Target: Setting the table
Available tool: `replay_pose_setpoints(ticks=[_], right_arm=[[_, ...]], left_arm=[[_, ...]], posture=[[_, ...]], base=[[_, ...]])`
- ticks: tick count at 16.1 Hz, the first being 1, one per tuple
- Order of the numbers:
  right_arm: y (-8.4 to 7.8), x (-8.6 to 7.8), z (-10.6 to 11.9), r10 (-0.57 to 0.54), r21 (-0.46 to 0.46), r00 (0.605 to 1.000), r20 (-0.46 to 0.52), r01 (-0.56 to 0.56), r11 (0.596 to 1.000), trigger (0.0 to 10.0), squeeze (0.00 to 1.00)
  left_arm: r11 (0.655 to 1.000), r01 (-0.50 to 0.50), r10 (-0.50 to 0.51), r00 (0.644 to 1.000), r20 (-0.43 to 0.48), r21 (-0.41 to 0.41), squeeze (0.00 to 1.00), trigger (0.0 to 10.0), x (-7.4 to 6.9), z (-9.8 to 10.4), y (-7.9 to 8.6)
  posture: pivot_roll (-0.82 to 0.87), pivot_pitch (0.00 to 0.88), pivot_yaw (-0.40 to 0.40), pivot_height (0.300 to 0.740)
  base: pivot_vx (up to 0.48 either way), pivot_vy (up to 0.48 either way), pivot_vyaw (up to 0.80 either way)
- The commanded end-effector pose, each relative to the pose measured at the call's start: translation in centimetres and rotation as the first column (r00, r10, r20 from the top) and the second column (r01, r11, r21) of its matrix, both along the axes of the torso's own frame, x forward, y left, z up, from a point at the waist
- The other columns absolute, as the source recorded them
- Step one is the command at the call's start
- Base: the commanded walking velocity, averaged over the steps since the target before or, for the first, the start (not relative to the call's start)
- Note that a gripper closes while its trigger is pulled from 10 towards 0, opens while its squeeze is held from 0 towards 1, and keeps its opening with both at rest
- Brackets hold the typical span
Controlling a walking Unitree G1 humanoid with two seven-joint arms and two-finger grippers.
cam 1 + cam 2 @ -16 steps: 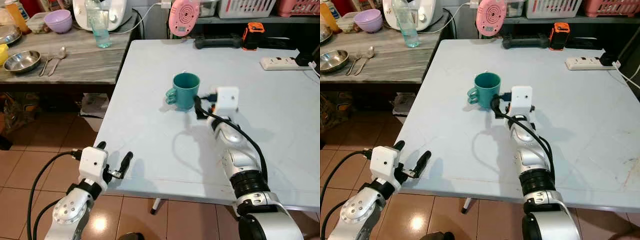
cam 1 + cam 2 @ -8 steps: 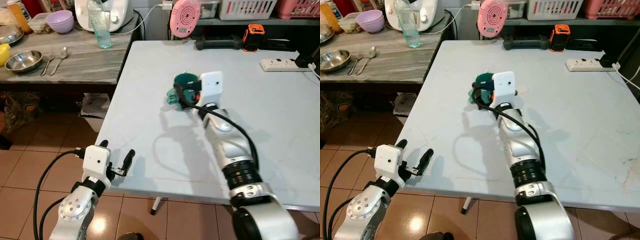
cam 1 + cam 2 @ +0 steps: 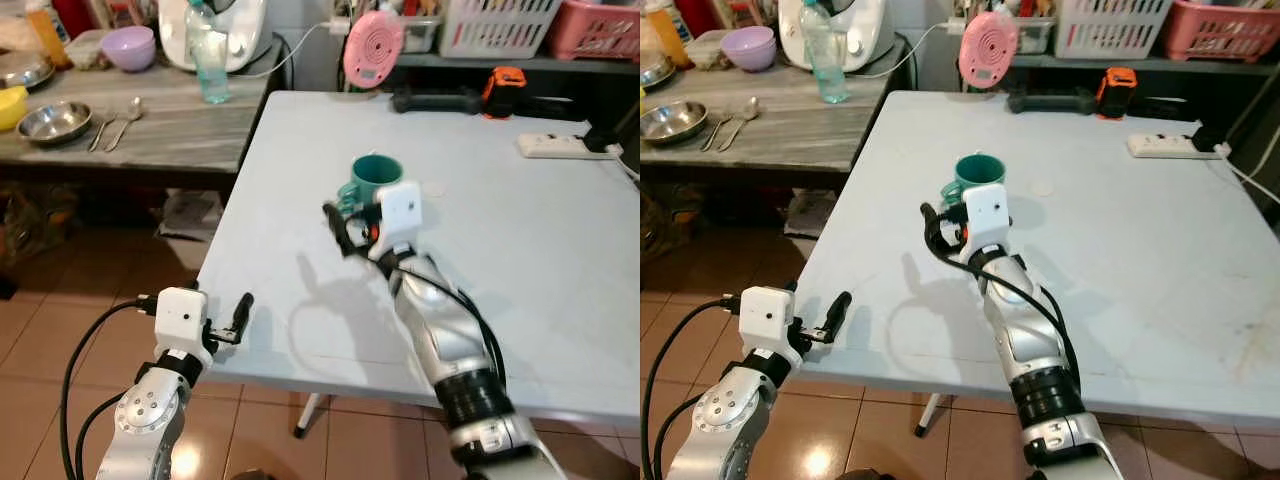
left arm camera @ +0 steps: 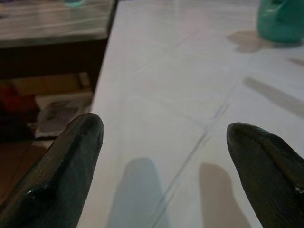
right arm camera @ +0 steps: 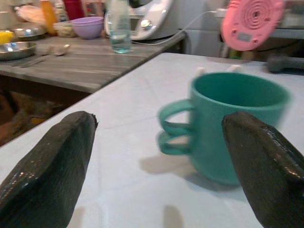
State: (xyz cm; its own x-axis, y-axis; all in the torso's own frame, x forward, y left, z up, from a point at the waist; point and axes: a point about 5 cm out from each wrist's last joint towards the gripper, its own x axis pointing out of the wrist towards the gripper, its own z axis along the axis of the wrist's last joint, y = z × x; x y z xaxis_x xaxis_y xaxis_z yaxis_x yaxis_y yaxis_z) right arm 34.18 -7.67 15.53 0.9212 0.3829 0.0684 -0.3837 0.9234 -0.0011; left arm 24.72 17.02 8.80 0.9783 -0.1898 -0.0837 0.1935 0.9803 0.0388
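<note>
The teal mug (image 3: 373, 184) stood upright on the pale table (image 3: 520, 250), toward its middle, its double-looped handle turned to the robot's left. Just on the near side of it hung the right gripper (image 3: 345, 229), held above the tabletop with its two black fingers spread wide; in the right wrist view the mug (image 5: 228, 123) sat ahead of them, nearer one finger (image 5: 259, 161) than the other, and neither touched it. Lower down, at the table's near left edge, the left gripper (image 3: 232, 321) pointed across the surface, its jaws likewise apart and holding nothing. Off to the left was a grey wooden counter (image 3: 150, 125) carrying a steel bowl (image 3: 55, 121), a spoon (image 3: 128, 106), a purple bowl (image 3: 132, 47) and a clear water bottle (image 3: 208, 55). A pink round gadget (image 3: 373, 47) stood at the table's far edge, with a white power strip (image 3: 558, 146) off to the right.
</note>
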Motion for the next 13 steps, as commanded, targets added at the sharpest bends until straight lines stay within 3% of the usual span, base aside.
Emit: replay_pose_setpoints(ticks=[1,4,7,13], right_arm=[[-0.2,-0.2,0.4,0.007,-0.008,1.000,0.019,-0.007,1.000,10.0,0.00],[-0.8,-0.6,0.4,-0.008,-0.020,1.000,0.016,0.009,1.000,10.0,0.00],[-1.1,-0.8,0.3,-0.025,-0.024,1.000,0.016,0.025,0.999,10.0,0.00],[-1.1,-1.0,0.2,-0.031,-0.027,0.999,0.013,0.031,0.999,10.0,0.00]], left_arm=[[1.000,-0.008,0.008,1.000,0.010,0.003,0.00,10.0,0.3,0.1,-0.1],[1.000,-0.014,0.014,1.000,0.015,-0.007,0.00,10.0,0.8,-0.1,-0.4],[1.000,-0.010,0.010,1.000,0.020,-0.003,0.00,10.0,1.2,-0.1,-0.4],[1.000,-0.009,0.009,0.999,0.032,0.003,0.00,10.0,1.5,-0.1,-0.4]], posture=[[0.10,0.000,-0.006,0.740],[0.09,0.000,-0.005,0.740],[0.08,0.000,0.000,0.740],[0.08,0.000,-0.001,0.740]], base=[[0.000,0.000,-0.72],[0.000,0.000,-0.72],[0.000,0.000,0.00],[0.000,0.321,-0.14]])
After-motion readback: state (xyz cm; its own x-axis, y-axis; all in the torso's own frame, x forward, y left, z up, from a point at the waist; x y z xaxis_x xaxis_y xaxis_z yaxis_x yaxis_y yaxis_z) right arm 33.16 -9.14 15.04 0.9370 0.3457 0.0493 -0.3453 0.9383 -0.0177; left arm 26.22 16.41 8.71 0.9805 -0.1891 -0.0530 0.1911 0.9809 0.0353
